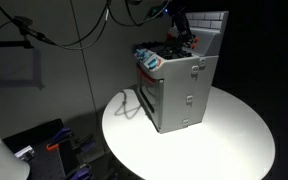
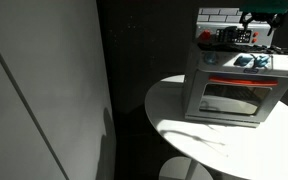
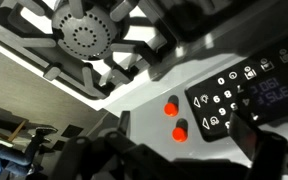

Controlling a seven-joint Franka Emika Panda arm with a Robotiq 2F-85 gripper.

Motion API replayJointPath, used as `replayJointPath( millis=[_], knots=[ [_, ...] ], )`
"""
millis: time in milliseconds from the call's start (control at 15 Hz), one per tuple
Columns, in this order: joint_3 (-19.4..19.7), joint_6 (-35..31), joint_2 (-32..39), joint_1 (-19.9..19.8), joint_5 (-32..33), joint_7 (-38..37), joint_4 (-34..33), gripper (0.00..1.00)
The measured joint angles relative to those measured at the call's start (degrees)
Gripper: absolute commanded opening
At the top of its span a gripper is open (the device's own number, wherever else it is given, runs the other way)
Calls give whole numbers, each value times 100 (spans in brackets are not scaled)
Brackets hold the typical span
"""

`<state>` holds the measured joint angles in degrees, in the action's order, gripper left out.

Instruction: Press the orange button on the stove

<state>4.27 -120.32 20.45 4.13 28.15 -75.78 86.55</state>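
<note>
Step in hand: approach to the button; no press made yet.

Location of the work: the stove stands on a round white table, oven door facing out in an exterior view; my gripper hangs over the stove top, near the tiled back panel, in both exterior views.

Wrist view: a grey burner fills the upper left; below it, on a pale strip, sit two round orange-red buttons, the upper button and the lower button, just beside each other; a dark control panel with white symbols lies directly beside them; I cannot tell by colour alone which of the two is meant.

State of the tool: my fingers show only as dark blurred shapes along the lower edge of the wrist view; they are spread wide open; nothing appears to be held.

Next move, as I judge it: select one button; bring one fingertip over its centre; descend straight and gently; a sideways error would land on the neighbouring button or the panel; the stove looks light, so a hard push may shift it on the table.
</note>
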Motion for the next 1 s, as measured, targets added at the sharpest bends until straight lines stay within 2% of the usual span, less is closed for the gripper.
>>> replayJointPath(
  millis=[1000],
  knots=[
    [170, 634, -146, -1, 0, 97, -101, 100]
  ],
)
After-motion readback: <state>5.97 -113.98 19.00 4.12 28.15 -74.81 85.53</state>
